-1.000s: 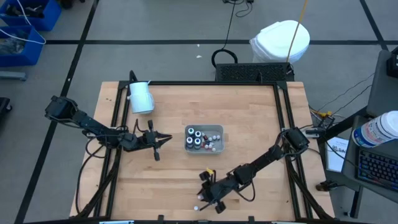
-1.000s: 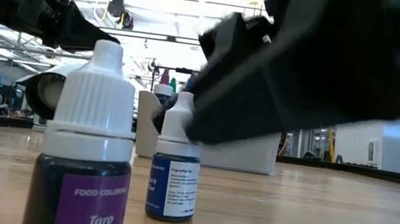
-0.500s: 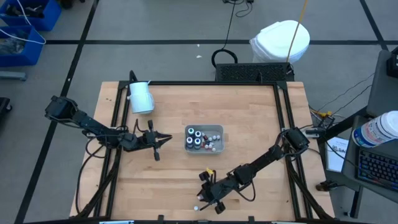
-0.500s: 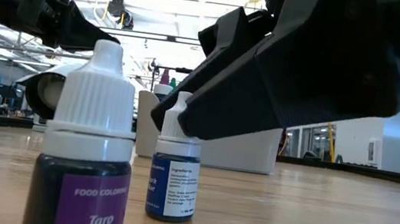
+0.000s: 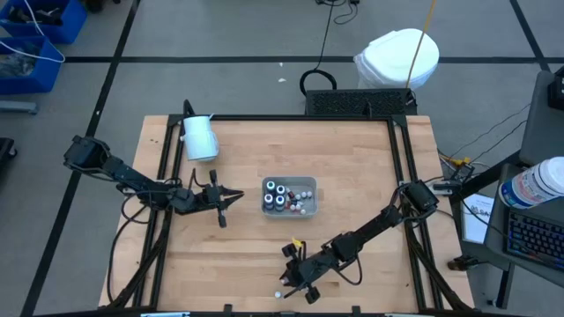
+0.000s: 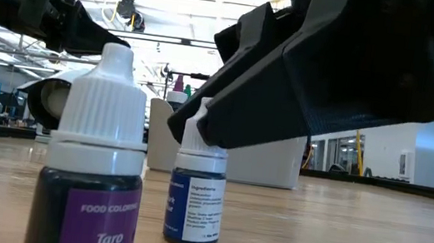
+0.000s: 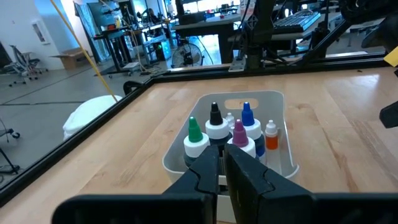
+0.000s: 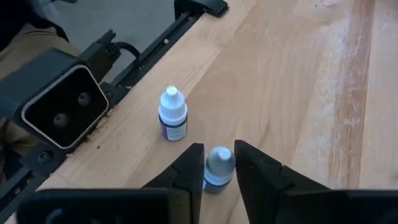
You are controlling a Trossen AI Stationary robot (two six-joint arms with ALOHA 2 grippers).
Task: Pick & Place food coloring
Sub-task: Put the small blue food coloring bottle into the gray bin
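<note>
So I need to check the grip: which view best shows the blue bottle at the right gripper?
The right wrist view: the blue bottle stands upright between the right gripper's fingers. The low view shows its label side-on; the high view hardly shows it; the left wrist view, nothing.

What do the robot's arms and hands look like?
Both arms are black and jointed, with dark cables looping beside them. The left hand and right hand each have two flat, dark fingers, wedge-shaped toward the tips. A small yellow tag shows on the right hand.
</note>
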